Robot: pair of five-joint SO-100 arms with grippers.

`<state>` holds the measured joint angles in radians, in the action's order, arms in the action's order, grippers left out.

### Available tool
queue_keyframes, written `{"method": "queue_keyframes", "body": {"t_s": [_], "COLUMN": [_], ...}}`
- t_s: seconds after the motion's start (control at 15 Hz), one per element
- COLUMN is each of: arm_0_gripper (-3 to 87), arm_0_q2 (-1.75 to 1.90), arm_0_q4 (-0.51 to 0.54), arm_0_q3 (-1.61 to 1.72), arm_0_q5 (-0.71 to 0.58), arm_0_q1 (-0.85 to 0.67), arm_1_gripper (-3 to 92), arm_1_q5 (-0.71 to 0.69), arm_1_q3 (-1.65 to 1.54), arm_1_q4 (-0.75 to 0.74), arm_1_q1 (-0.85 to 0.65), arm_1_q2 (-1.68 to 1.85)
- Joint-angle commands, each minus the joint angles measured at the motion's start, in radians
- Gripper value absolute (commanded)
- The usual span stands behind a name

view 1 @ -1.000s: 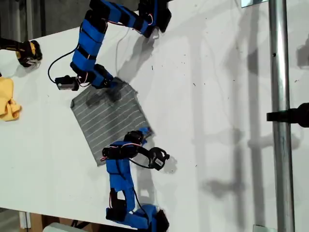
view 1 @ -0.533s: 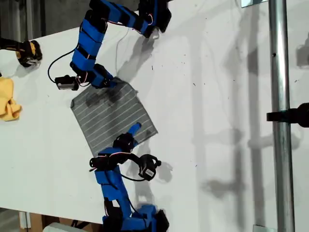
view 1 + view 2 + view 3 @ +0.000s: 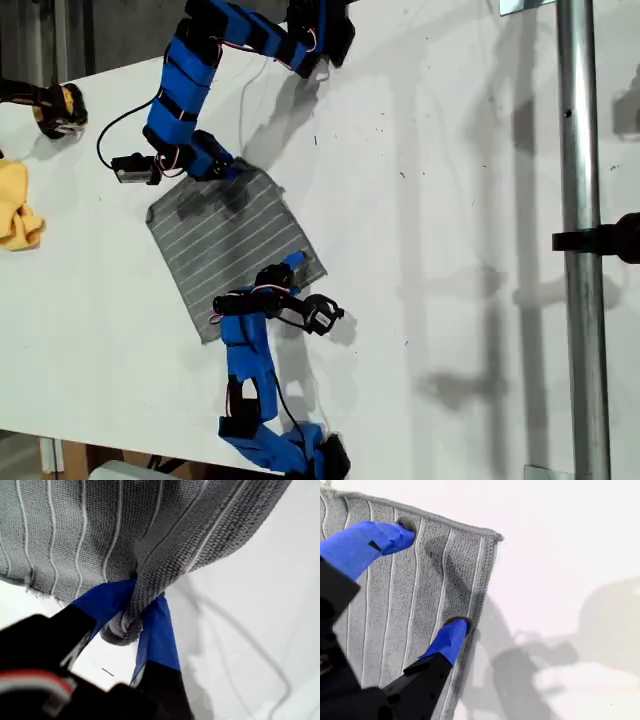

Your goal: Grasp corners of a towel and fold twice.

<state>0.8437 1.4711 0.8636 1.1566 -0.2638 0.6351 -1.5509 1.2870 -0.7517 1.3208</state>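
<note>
Cloths number two in the exterior view: one crumpled yellow cloth [image 3: 18, 215] at nine o'clock, one grey white-striped ribbed towel [image 3: 225, 245] flat on the white table [image 3: 430, 200]. My first gripper [image 3: 233, 172] pinches its bunched twelve o'clock corner [image 3: 122, 625]; my second gripper [image 3: 290, 266] hangs spread over the four o'clock corner [image 3: 490, 535].

Grey towel [image 3: 228, 240] with thin white parallel stripes on a white table [image 3: 450, 200] — the arms blue and black, my first gripper [image 3: 134, 617] and my second gripper [image 3: 427, 580] tipped in blue — a yellow cloth [image 3: 17, 205] at the exterior view's left.
</note>
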Motion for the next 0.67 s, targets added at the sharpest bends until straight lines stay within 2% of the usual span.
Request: {"method": "queue_keyframes", "body": {"t_s": [0.0,0.2,0.4,0.53,0.6], "arm_0_gripper": [28.3,23.3,12.3,-0.5,-0.8], "arm_0_q2": [0.002,-0.055,-0.101,-0.114,-0.114], "arm_0_q4": [-0.034,-0.058,-0.006,0.029,0.032], "arm_0_q3": [-0.048,-0.052,-0.052,-0.048,-0.048], "arm_0_q5": [0.017,0.063,0.069,0.052,0.051], "arm_0_q1": [0.006,0.038,0.038,0.023,0.02], "arm_1_gripper": [-0.2,-0.2,-0.2,-0.2,-0.2], "arm_1_q5": [-0.002,-0.003,-0.002,0.009,0.012], "arm_1_q3": [0.069,0.069,0.071,0.086,0.095], "arm_1_q4": [-0.006,-0.005,-0.008,-0.003,0.0], "arm_1_q1": [-0.014,-0.017,-0.009,0.015,0.026], "arm_1_q2": [0.083,0.083,0.087,0.097,0.098]}}
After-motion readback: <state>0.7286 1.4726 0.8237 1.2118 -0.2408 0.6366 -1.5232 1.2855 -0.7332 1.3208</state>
